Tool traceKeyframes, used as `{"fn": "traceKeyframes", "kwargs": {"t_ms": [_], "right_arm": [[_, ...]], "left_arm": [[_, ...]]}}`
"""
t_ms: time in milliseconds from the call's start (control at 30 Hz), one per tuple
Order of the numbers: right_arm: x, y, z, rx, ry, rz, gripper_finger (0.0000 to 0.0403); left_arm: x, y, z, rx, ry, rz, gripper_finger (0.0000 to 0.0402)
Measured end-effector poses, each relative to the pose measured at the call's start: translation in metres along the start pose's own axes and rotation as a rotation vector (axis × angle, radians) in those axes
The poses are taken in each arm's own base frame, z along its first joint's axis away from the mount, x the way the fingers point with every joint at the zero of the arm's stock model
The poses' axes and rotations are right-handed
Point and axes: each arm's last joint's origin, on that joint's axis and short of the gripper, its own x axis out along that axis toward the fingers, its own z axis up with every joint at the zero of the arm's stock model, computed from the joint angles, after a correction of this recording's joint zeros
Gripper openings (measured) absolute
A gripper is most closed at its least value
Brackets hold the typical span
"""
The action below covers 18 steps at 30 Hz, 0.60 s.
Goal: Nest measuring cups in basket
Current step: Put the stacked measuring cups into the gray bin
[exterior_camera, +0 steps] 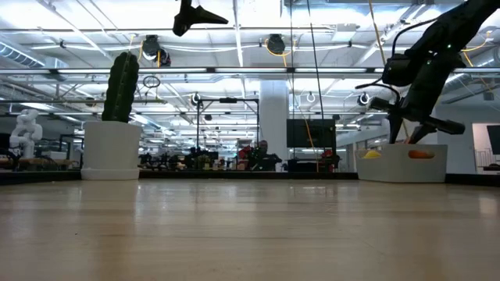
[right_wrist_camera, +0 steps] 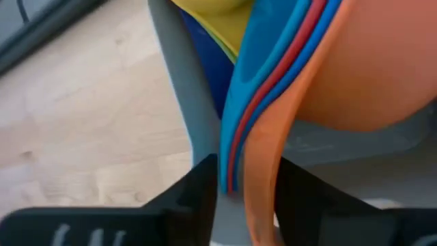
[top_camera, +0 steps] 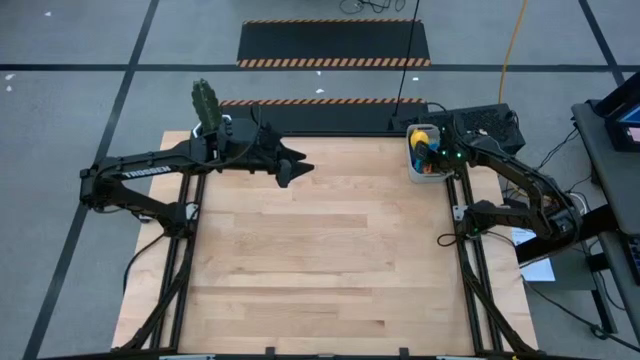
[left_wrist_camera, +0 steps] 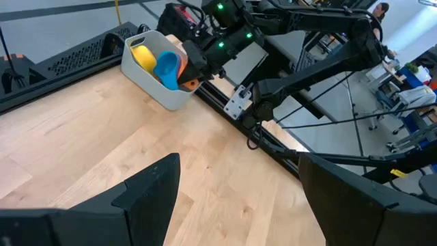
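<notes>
The pale grey basket (top_camera: 424,170) stands at the table's far right corner, also seen in the low view (exterior_camera: 402,165) and the left wrist view (left_wrist_camera: 153,85). Nested measuring cups sit in it: yellow (left_wrist_camera: 142,56), light blue (left_wrist_camera: 166,68), red, orange (right_wrist_camera: 355,75) and dark blue (right_wrist_camera: 208,61). My right gripper (top_camera: 432,155) reaches down into the basket and is opening around the cups' stacked handles. My left gripper (left_wrist_camera: 239,205) is open, raised high above the table's far left part (top_camera: 290,165), touching nothing. My right gripper (right_wrist_camera: 247,191) is opening, with the stacked flat handles (right_wrist_camera: 249,157) of the light blue, red and orange cups between its two fingers (right_wrist_camera: 194,191). It comes from above, slanting down at the basket's rim. The bowls lie nested inside the basket, tilted against its wall (right_wrist_camera: 181,89).
A white pot with a green cactus (exterior_camera: 111,148) stands at the table's far left corner (top_camera: 206,105), beside my left arm. Bare wooden tabletop (top_camera: 320,250) spreads over the middle and near side. Black rails run along the table's left and right edges.
</notes>
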Motion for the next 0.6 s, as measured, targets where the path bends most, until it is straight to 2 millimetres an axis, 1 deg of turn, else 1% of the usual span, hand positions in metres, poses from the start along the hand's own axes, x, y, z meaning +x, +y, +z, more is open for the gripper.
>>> {"fn": "traceKeyframes", "kwargs": {"t_ms": [133,300,433,600], "right_arm": [[-0.009,0.001,-0.002,-0.005,-0.035,0.031,0.0149],[-0.019,0.001,-0.005,-0.013,-0.068,0.066,0.0177],[-0.024,0.0,-0.008,-0.016,-0.08,0.079,0.0186],[-0.032,-0.001,-0.012,-0.019,-0.099,0.103,0.0184]], "left_arm": [[0.0,0.0,0.0,-0.002,0.0,0.0,0.0298],[0.0,0.001,0.001,-0.003,-0.002,0.002,0.0298],[0.0,0.001,0.001,-0.003,-0.003,0.004,0.0298],[0.0,0.001,0.001,-0.024,-0.003,0.002,0.0298]]}}
